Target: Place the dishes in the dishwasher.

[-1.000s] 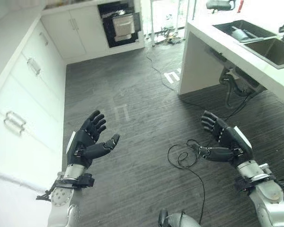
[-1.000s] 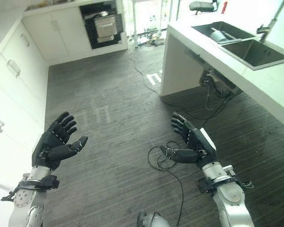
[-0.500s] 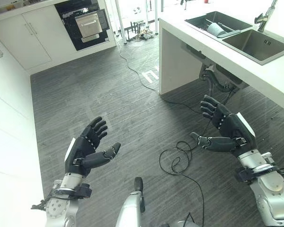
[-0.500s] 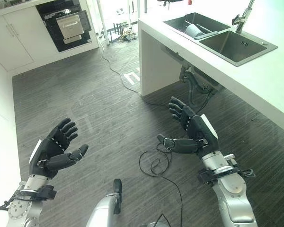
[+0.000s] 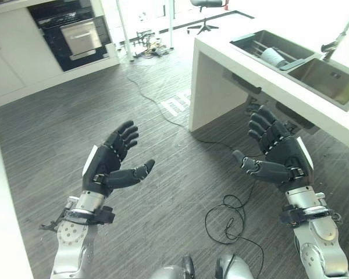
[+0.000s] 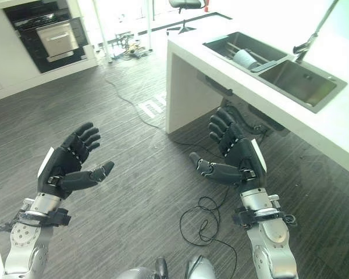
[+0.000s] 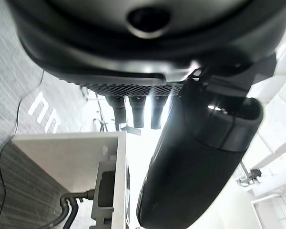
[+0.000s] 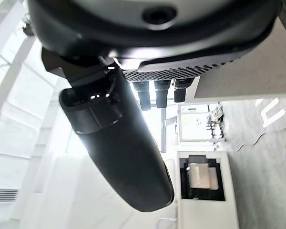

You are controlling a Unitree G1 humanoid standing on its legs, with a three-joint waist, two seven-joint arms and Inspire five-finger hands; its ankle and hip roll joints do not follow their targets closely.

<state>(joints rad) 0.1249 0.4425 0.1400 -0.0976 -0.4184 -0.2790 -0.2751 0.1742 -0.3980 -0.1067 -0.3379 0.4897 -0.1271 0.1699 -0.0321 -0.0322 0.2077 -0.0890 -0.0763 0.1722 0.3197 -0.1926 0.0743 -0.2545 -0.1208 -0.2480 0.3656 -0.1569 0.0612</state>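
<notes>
In the sink (image 5: 314, 70), a cup (image 5: 273, 56) lies well beyond both empty, open-fingered hands: left hand (image 5: 107, 165), right hand (image 5: 282, 154).

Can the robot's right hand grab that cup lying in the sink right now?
Probably not yet. The right hand is open, held out over the floor below the counter's edge, while the cup lies in the far sink basin, up on the counter.

Open grey floor (image 5: 104, 110) lies ahead of the raised left hand as far as the dark built-in appliance (image 5: 75, 38) at the far wall. On the right, the white counter (image 5: 232, 58) with its sink (image 5: 320, 78) blocks passage, standing just beside the right hand (image 5: 282, 157). White cabinets (image 5: 6, 232) bound the left side.
</notes>
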